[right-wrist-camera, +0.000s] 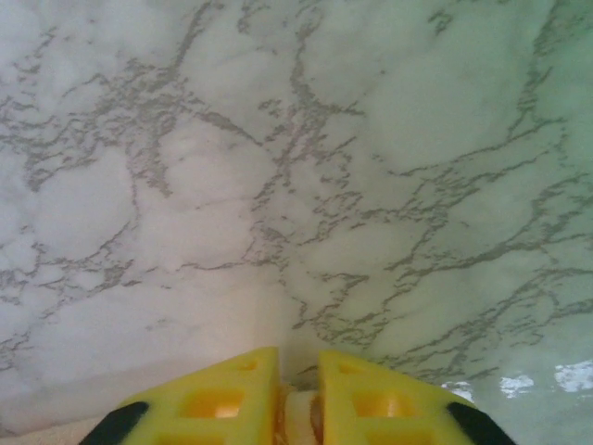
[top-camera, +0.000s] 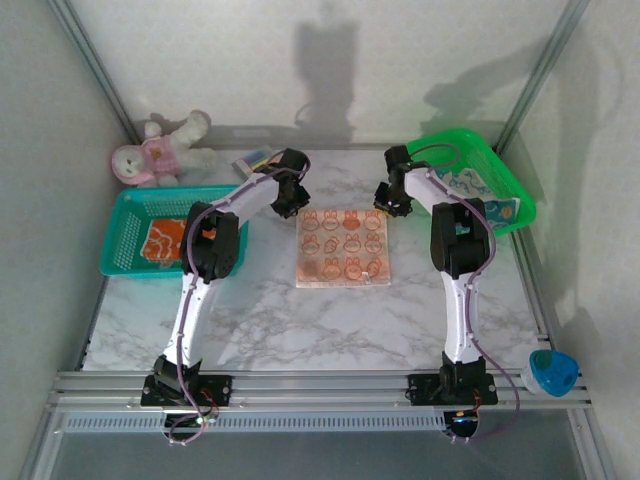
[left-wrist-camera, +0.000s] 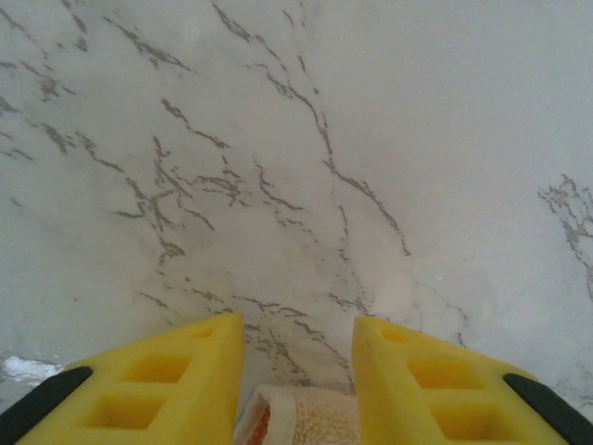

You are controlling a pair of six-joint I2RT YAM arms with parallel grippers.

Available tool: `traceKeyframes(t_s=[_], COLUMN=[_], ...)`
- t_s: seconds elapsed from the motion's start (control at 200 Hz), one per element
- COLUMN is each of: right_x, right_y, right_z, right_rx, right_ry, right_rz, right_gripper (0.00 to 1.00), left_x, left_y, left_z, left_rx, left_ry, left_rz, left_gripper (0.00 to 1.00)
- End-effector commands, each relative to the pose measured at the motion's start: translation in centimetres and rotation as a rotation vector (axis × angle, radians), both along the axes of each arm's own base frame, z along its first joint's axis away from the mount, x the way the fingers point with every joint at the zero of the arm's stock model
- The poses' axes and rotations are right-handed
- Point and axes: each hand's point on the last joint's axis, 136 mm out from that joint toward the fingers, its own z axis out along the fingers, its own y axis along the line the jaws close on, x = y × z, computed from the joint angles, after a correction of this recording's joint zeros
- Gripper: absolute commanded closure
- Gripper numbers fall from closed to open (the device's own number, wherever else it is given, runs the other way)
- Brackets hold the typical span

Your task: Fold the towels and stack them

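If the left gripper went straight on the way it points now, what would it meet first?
Probably the bare marble table, just past the peach towel edge between the jaws of the left gripper; depth is unclear.

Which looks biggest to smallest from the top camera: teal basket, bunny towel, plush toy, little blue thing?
1. teal basket
2. bunny towel
3. plush toy, but it sits farther back, so towel versus toy is unsure
4. blue thing, clearly smallest
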Motion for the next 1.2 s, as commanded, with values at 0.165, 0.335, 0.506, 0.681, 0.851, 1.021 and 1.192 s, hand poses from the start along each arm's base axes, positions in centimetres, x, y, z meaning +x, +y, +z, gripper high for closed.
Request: traceKeyframes(t_s=[0.165, 0.335, 0.506, 0.681, 0.851, 1.021, 1.192], right_x=[-0.9, -0.9, -0.8, -0.8, -0.8, -0.7, -0.5], right_y=[0.4, 0.5, 0.6, 0.7, 0.7, 0.6, 0.7], right_z=[-1.0, -0.9, -0.9, -1.0, -0.8, -0.4, 0.4], right_rx=[0.005, 0.007, 0.012, 0.014, 0.015, 0.009, 0.011], right_ry=[0.038, 0.035, 0.034, 0.036, 0.033, 0.023, 0.003], right_rz=[0.009, 0.012, 0.012, 0.011, 0.016, 0.022, 0.036], right_gripper=[0.99, 0.99, 0.99, 0.99, 0.99, 1.0, 1.0], left_x=[-0.7, -0.6, -0.7, -0.9, -1.3, -1.1, -0.8], left_y=[-1.1, -1.5, -2.0, -2.4, -1.6, -0.6, 0.9], left_z=[1.5, 1.4, 1.2, 1.3, 0.3, 0.3, 0.6], left_rx=[-0.028, -0.033, -0.038, -0.032, 0.003, 0.035, 0.093], left_ry=[0.0, 0.004, 0.008, 0.007, 0.029, 0.024, 0.007], left_rz=[-0.011, -0.019, -0.031, -0.039, -0.04, -0.033, -0.032], left_gripper=[0.65, 0.65, 0.66, 0.72, 0.83, 0.88, 1.0])
